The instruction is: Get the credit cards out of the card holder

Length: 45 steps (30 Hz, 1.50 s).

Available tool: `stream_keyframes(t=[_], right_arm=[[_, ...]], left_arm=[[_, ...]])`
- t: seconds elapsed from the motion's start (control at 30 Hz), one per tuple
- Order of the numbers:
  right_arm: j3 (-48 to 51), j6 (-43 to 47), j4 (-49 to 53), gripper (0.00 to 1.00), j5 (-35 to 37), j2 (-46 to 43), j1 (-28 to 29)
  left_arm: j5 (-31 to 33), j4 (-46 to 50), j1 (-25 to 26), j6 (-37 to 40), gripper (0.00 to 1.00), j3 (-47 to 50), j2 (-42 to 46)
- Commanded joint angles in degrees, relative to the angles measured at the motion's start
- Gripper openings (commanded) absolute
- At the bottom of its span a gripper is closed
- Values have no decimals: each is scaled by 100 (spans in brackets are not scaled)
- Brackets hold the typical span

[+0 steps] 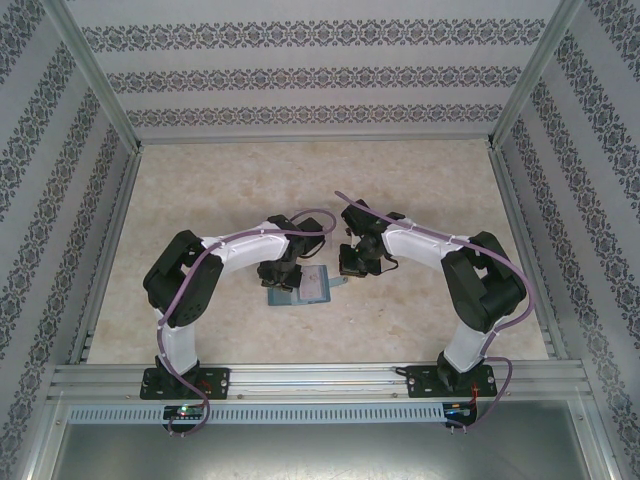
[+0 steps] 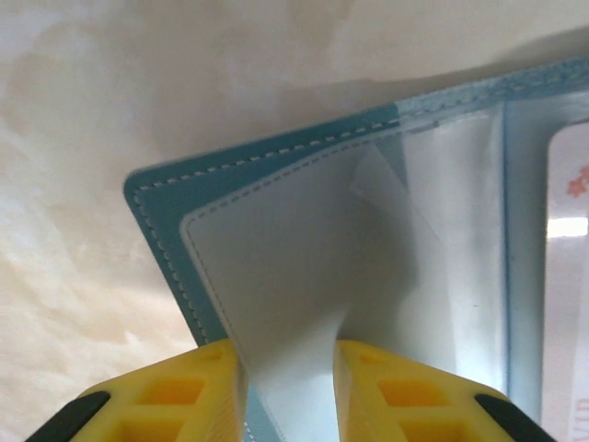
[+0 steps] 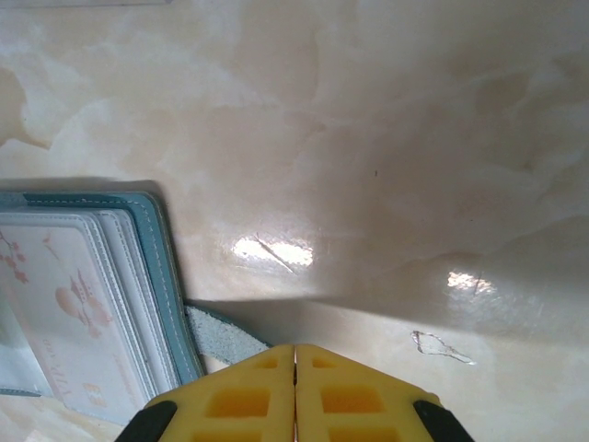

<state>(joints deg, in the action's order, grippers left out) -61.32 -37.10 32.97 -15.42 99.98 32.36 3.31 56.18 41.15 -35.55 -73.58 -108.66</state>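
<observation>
Teal-blue bifold card holder (image 1: pixel 315 286) lies open on pale marbled table (image 1: pixel 420 200), centre-front, btwn the two arms. Left tool (image 1: pixel 280 277) sits over its left half; right tool (image 1: pixel 352 264) is just beside its right edge.

Left wrist view: left tool (image 2: pixel 290 354) is spread part-way, yellow fingers (image 2: pixel 184 391) apart w/ the holder's pale grey-blue inner panel (image 2: pixel 276 276) running into the gap btwn them; can't tell if it touches either finger. Pale whitish credit card (image 2: pixel 571 184) w/ reddish marks sits in a pocket at far right.

Right wrist view: right tool (image 3: pixel 294 354) is pressed together, nothing seen btwn the tips. Short teal strap tab (image 3: pixel 216 333) on the holder's edge (image 3: pixel 170 276) ends right by the tool's left finger. A pale card w/ reddish print (image 3: pixel 64 304) is tucked in the holder.
</observation>
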Motion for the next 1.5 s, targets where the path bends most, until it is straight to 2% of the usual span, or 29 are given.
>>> stream_keyframes(t=[0.0, 0.37, 0.57, 0.67, 0.83, 0.93, 1.0, 1.13, 1.33, 1.47], right_arm=[[100, 65, 132, 8, 160, -190, -32], [83, 7, 133, 8, 124, -258, 23], [122, -147, -47, 8, -22, -323, 110], [96, -202, -72, 8, -42, -298, 166], [109, -235, -72, 8, -66, -295, 235], [154, -238, -43, 8, -26, -345, 230], [159, -242, 37, 12, 119, -404, 237], [90, -234, 230, 19, 362, -535, 260], [-59, -305, 291, 21, 410, -780, 314], [-98, -491, -48, 20, 18, -858, 404]], left_arm=[[359, 329, -67, 49, 32, -7, 22], [572, 457, -195, 168, 28, 19, 283], [517, 122, -214, 224, 28, 13, 853], [237, -52, -212, 216, 28, -42, 1014], [-676, -639, -221, 104, 27, 53, 1126], [-1317, -1208, -230, -14, 25, 242, 1111], [-1619, -1719, -229, -127, 24, 495, 1185], [-1941, -2505, -332, -395, 21, 999, 1367], [-2221, -3075, -601, -622, 19, 1490, 1539], [-2488, -3391, -805, -761, 18, 1767, 1622]])
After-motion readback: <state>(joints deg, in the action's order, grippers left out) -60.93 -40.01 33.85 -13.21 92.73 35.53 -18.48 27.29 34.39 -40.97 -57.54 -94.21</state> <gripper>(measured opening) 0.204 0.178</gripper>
